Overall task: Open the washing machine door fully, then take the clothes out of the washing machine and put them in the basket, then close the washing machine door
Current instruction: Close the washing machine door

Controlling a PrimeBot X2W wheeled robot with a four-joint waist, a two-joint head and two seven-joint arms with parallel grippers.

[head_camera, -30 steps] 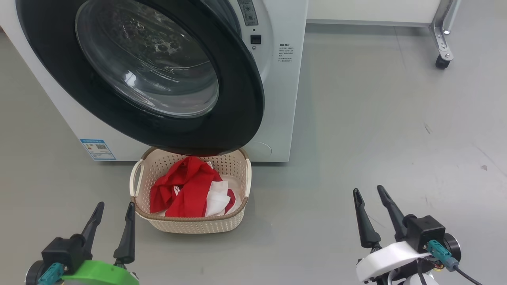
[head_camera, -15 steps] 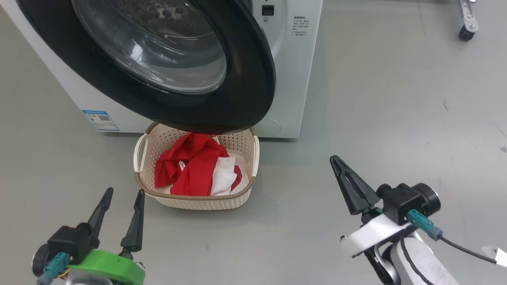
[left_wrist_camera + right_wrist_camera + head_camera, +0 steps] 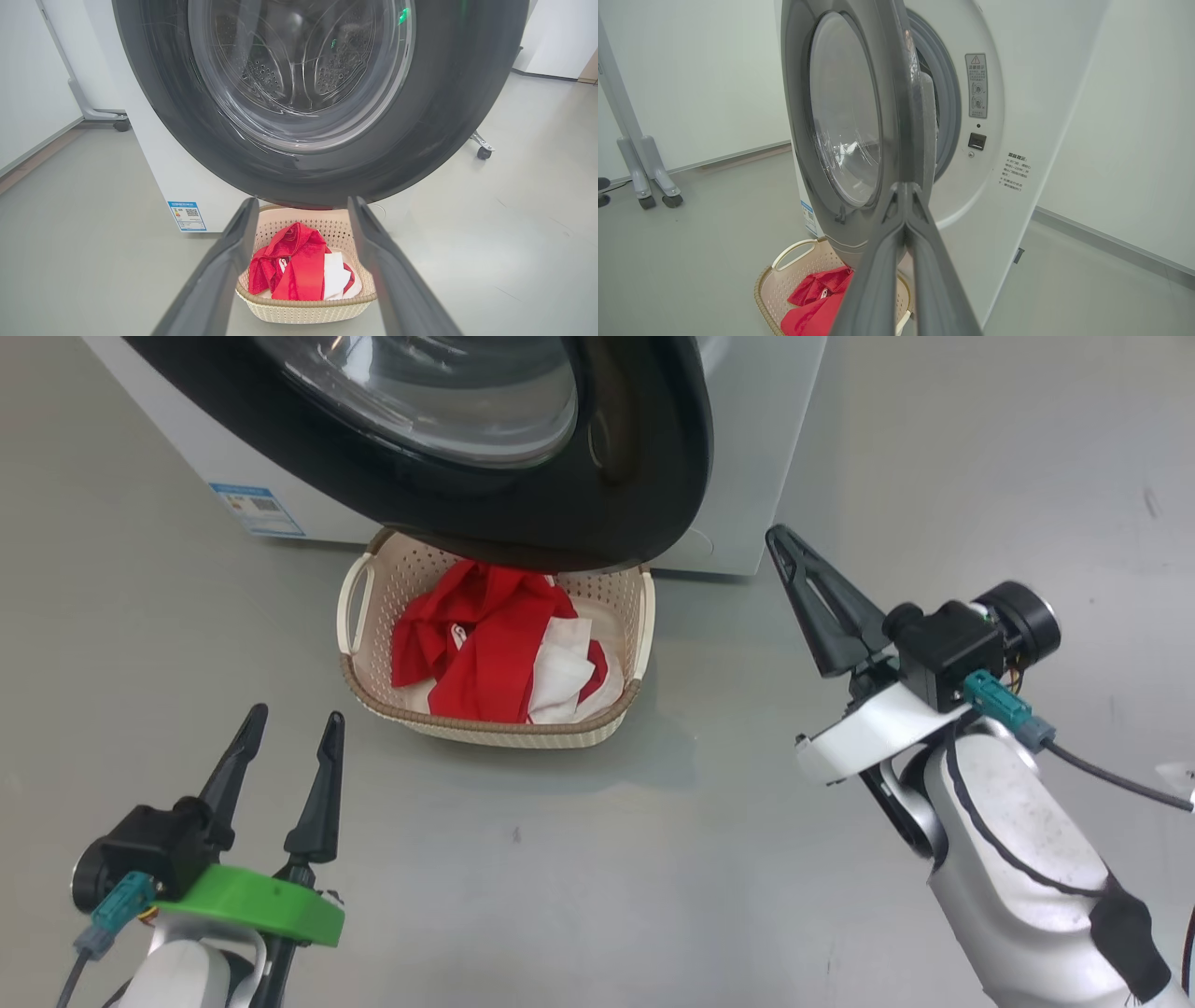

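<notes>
The washing machine door (image 3: 644, 476), with its wide black rim and clear glass bowl (image 3: 299, 70), stands swung out from the white washing machine (image 3: 747, 476) and overhangs the far end of the basket (image 3: 495, 733). Red and white clothes (image 3: 485, 644) lie in the cream basket on the floor. My left gripper (image 3: 295, 714) is open and empty, low and near, on the basket's near left side. My right gripper (image 3: 777, 534) is shut on nothing, raised to the right of the door's free edge. In the right wrist view the shut right gripper (image 3: 905, 184) points at the door (image 3: 896, 93), seen edge-on.
A blue label (image 3: 257, 509) marks the washer's lower front. Behind the door shows the grey seal (image 3: 952, 93). Wheeled frame legs (image 3: 644, 186) stand at the left wall, and a caster (image 3: 481, 149) sits right of the machine. Grey floor surrounds the basket (image 3: 303, 310).
The head camera has tilted down and shifted. My right gripper has gone from open to shut and has risen toward the door's edge. The left gripper stays open.
</notes>
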